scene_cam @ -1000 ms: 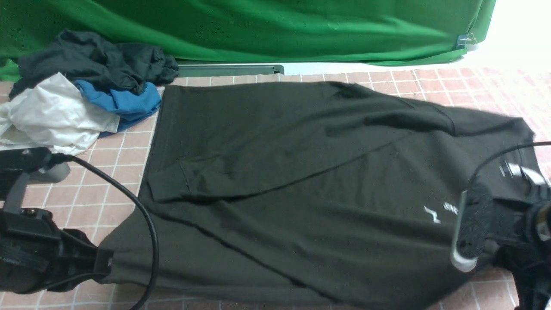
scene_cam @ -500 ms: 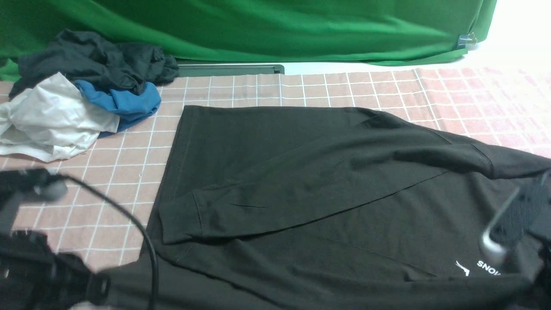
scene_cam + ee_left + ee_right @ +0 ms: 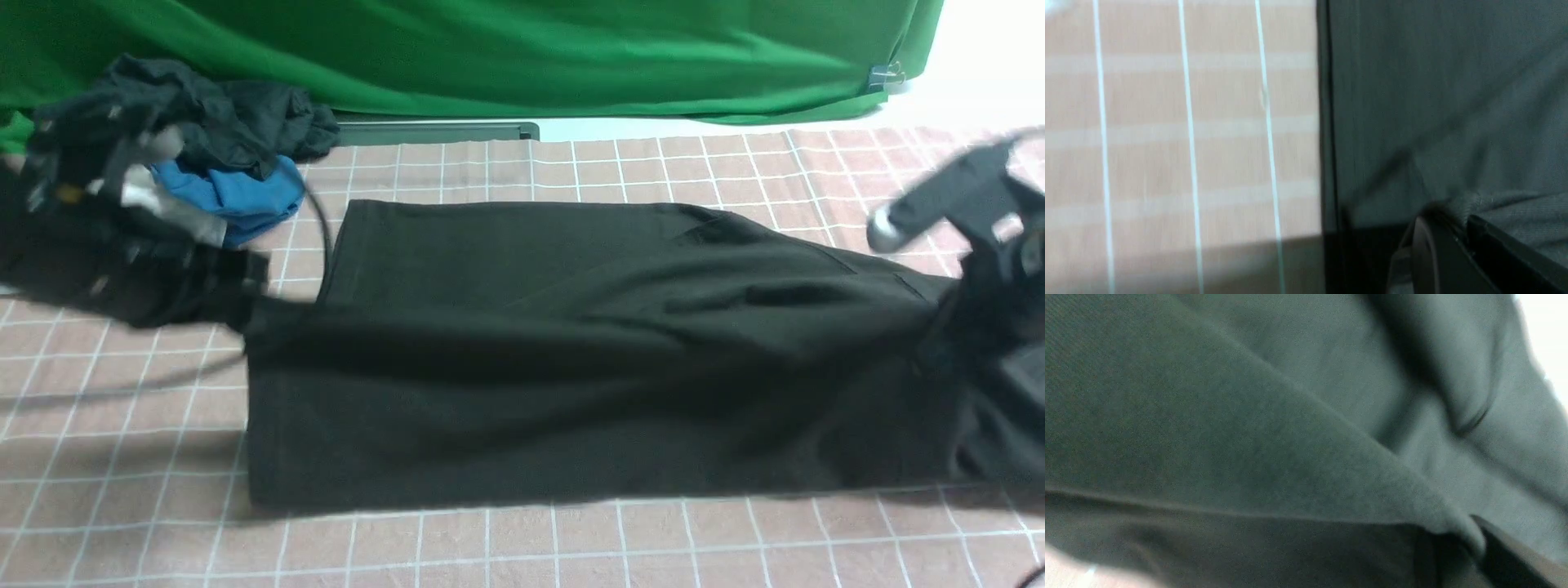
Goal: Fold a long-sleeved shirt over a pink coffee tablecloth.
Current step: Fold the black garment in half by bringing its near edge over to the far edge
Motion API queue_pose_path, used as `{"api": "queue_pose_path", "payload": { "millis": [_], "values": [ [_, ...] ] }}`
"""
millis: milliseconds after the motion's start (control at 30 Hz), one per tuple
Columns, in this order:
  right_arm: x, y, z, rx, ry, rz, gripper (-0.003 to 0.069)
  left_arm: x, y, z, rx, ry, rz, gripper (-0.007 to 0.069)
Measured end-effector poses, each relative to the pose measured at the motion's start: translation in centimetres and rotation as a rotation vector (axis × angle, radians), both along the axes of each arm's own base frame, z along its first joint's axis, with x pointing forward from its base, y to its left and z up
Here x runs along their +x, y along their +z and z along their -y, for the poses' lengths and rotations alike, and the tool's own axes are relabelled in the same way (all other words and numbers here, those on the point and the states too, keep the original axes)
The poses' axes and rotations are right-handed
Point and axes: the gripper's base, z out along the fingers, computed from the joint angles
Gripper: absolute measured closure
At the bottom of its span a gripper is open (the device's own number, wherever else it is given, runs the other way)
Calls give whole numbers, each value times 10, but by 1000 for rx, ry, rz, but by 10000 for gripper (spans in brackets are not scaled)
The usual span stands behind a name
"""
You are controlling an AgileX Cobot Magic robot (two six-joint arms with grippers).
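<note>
The black long-sleeved shirt [image 3: 571, 367] stretches across the pink coffee tablecloth [image 3: 490, 547]. Its near edge is raised and hangs as a dark sheet between my two arms, and the far part lies flat. My left gripper [image 3: 249, 298] is shut on the shirt's left corner. The left wrist view shows fabric [image 3: 1433, 102] pinched at the closed gripper [image 3: 1461, 222] beside the checked cloth [image 3: 1167, 122]. My right gripper [image 3: 947, 327] is shut on the right end. Dark fabric [image 3: 1249, 416] fills the right wrist view and bunches at the gripper [image 3: 1474, 535]. The chest logo is hidden.
A heap of black, blue and white garments [image 3: 237, 155] lies at the far left, partly behind my left arm. The green backdrop [image 3: 490, 49] hangs along the back, with a grey bar [image 3: 433, 132] at its foot. A black cable loops by the left arm.
Both arms have risen and swung away from the camera, carrying the shirt's near edge up and over. The logo has gone out of sight, and bare checked cloth now shows in front.
</note>
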Motion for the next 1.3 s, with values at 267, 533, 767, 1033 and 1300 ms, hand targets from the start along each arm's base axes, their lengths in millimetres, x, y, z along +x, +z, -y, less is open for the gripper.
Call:
{"api": "queue_pose_path", "payload": {
  "millis": [267, 533, 767, 1033, 1300],
  "values": [
    [48, -7, 8, 21, -26, 74, 620, 92, -16, -5, 43, -15, 25, 601],
    [95, -23, 10, 33, -32, 117, 620, 153, -37, -7, 60, -22, 37, 600],
    [125, -49, 6, 34, -17, 125, 590, 182, -57, -9, 70, -6, 30, 594],
    [132, -47, 6, 44, -26, 194, 189, 199, -73, -13, 90, 6, 90, 411],
    [114, -2, -41, 205, -27, 215, 462, 195, -50, -15, 148, -77, 140, 213]
  ]
}}
